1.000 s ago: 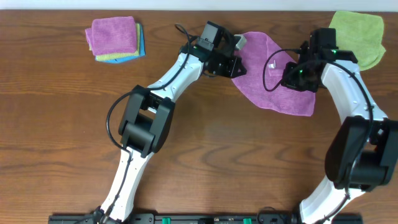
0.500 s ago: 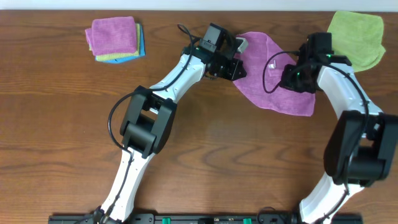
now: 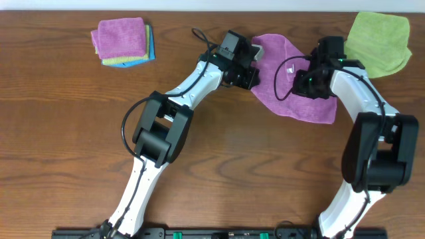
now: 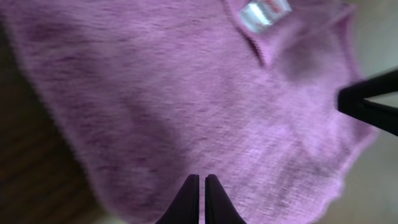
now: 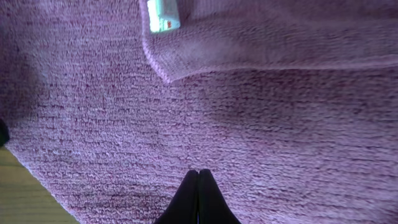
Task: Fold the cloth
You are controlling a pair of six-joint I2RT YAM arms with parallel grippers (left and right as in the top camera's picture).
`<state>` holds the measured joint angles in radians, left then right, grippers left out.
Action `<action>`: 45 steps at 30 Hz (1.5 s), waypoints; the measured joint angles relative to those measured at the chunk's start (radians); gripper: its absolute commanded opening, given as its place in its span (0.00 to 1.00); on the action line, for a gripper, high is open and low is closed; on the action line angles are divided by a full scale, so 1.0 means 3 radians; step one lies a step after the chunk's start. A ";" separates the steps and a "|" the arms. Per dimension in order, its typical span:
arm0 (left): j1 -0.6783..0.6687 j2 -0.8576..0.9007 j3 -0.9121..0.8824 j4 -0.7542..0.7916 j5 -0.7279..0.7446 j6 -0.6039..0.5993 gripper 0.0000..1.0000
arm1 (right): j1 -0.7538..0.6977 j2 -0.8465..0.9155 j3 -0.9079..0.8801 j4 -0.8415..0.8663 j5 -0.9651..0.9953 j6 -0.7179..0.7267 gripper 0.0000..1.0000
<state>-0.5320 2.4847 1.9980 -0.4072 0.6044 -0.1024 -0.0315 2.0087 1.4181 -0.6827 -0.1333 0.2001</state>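
Note:
The purple cloth (image 3: 285, 93) lies spread on the table at the back, right of centre. One corner is turned over and shows a small white tag (image 3: 290, 68). My left gripper (image 3: 259, 63) hovers over the cloth's left edge; in the left wrist view its tips (image 4: 201, 179) stand together over the fuzzy cloth (image 4: 186, 93), with nothing visibly pinched. My right gripper (image 3: 300, 84) is over the cloth's middle right. In the right wrist view its tips (image 5: 198, 173) are pressed together just above the cloth (image 5: 261, 124), below the folded corner and the tag (image 5: 163, 15).
A neat stack of folded cloths (image 3: 123, 41), purple on top of green and blue, sits at the back left. A lime-green cloth (image 3: 378, 40) lies at the back right, close to the right arm. The brown table (image 3: 232, 153) stretches toward the front.
Both grippers have moved down a little toward the cloth. The cloth itself looks unchanged.

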 measured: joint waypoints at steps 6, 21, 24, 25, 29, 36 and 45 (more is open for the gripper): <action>0.0000 0.0000 0.0000 0.0081 -0.0315 0.0010 0.06 | 0.0052 0.0128 -0.0001 -0.0013 0.0008 0.0003 0.01; -0.0149 0.0114 0.0001 0.0148 -0.0444 0.0011 0.06 | 0.0120 0.0148 -0.0001 -0.0231 0.0375 0.0014 0.01; -0.0148 0.0114 0.0008 0.0098 -0.0443 0.0011 0.06 | 0.0120 0.0148 -0.0001 -0.0332 0.0512 0.0017 0.02; -0.0148 0.0114 0.0025 0.0045 -0.0445 0.0017 0.06 | 0.0120 0.0148 -0.0001 -0.0375 0.0556 0.0017 0.02; -0.0146 0.0084 0.0094 -0.0343 -0.0502 0.0066 0.06 | 0.0120 0.0148 -0.0003 -0.0586 0.0689 0.0017 0.01; -0.0078 0.0006 0.0139 -0.1067 -0.0509 0.0159 0.06 | 0.0120 0.0148 -0.0004 -0.0745 0.0754 0.0034 0.02; 0.0113 -0.0081 0.0139 -0.1780 -0.0650 0.0198 0.06 | 0.0120 0.0149 -0.0004 -0.0799 0.0823 0.0114 0.01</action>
<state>-0.4980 2.4603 2.0396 -0.9413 0.4095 -0.0429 0.0044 2.0533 1.4170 -0.9222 0.1135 0.2344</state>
